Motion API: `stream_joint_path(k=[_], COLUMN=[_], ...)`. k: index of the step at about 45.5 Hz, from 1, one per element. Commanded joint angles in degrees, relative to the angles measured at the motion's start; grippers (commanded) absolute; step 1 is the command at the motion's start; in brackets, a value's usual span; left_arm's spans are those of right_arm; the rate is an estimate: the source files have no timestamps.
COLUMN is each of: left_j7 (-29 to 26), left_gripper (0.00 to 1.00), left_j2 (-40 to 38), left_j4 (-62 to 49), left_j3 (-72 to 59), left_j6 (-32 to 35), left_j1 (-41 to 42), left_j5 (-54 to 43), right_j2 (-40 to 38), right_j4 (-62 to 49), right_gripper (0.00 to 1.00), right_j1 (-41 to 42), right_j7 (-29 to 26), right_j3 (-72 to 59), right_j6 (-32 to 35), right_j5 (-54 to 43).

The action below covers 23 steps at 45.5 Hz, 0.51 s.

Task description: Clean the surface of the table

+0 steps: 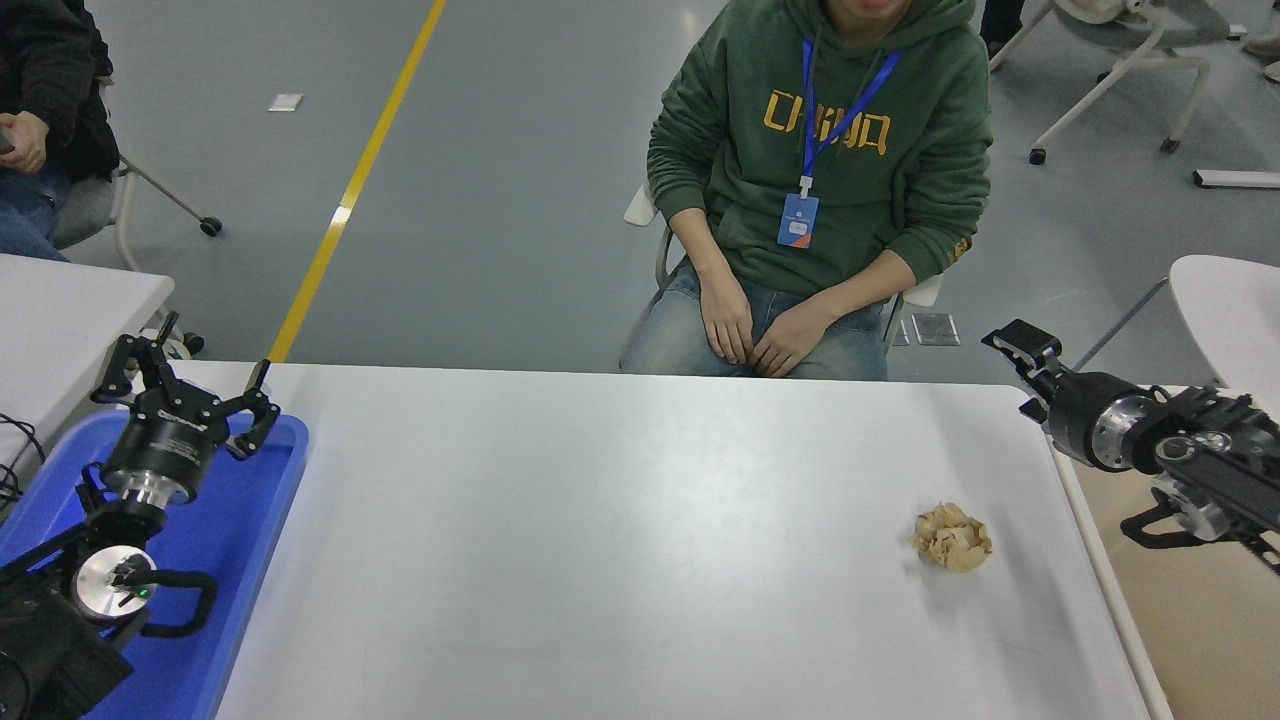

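Note:
The table surface (620,540) is a wide white top filling the lower picture. A crumpled brown paper ball (952,538) lies on it near the right edge. My right gripper (1026,378) hangs at the table's far right corner, above and to the right of the ball. It is apart from the ball, open and holding nothing. The right arm behind it reaches in over the beige bin (1190,620). My left gripper (190,380) is parked open over the blue tray (250,540) at the lower left.
A person in a green hoodie (830,150) sits at the far side, hands in lap. A smaller white table (70,300) stands at the left, with another seated person at the top left. A white tabletop (1230,300) and chairs stand at the right.

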Motion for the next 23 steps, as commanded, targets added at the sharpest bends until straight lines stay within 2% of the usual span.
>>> stream_joint_path(k=[1, 23], left_j7=[0.0, 0.0], left_gripper=[1.00, 1.00], left_j2=[0.0, 0.0], left_j4=[0.0, 0.0], left_j3=[0.0, 0.0], left_j6=[0.0, 0.0], left_j1=[0.0, 0.0], left_j5=[0.0, 0.0], right_j2=[-7.6, -6.6], right_j4=[9.4, 12.1], right_gripper=[1.00, 1.00], right_j1=[2.9, 9.6], right_j7=[0.0, 1.8], right_j3=[-8.7, -23.0], right_j6=[2.1, 3.8], right_j5=[-14.1, -27.3])
